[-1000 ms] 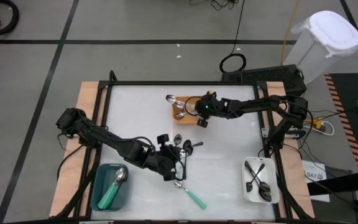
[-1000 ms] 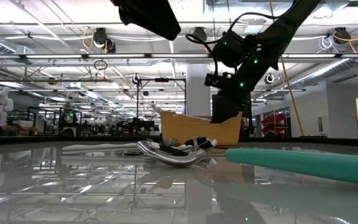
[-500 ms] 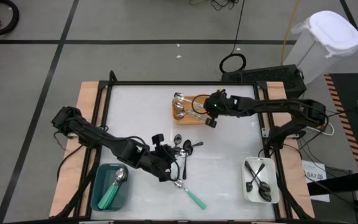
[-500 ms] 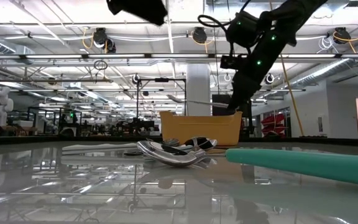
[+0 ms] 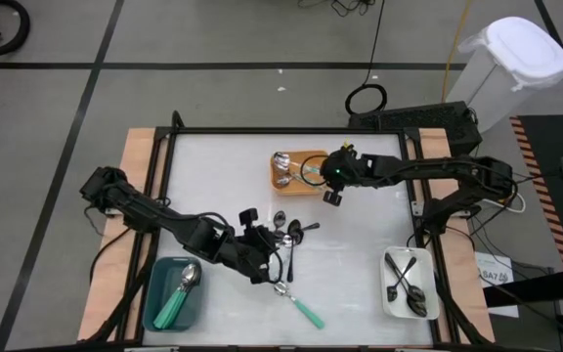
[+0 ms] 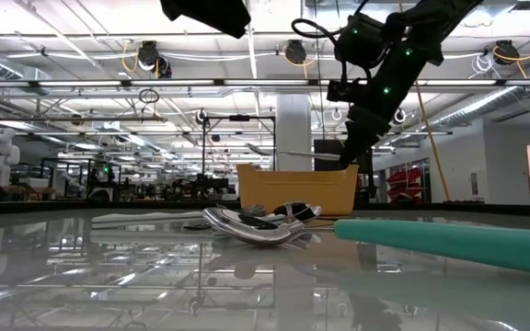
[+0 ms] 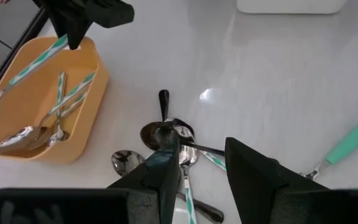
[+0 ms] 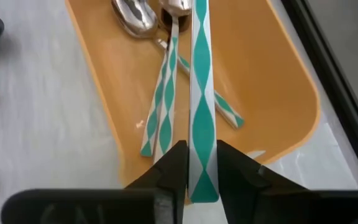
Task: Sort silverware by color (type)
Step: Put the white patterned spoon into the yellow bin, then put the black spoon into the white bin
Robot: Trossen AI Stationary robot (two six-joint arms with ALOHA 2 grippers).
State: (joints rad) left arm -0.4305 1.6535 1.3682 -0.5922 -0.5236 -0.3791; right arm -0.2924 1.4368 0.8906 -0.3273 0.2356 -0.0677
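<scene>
Pinching a teal-and-silver patterned spoon (image 8: 199,118) by the very end of its flat handle, the right gripper (image 8: 199,163) holds it level over the orange tray (image 8: 272,87), bowl end far out ahead. My guess: light, stiff, slick metal, so an end grip could let it swivel; mid-handle seems safer. The left gripper (image 7: 197,163) hangs spread over the spoon pile (image 7: 176,146), holding nothing. Both wrist views show the pinch; the high view shows both arms.
</scene>
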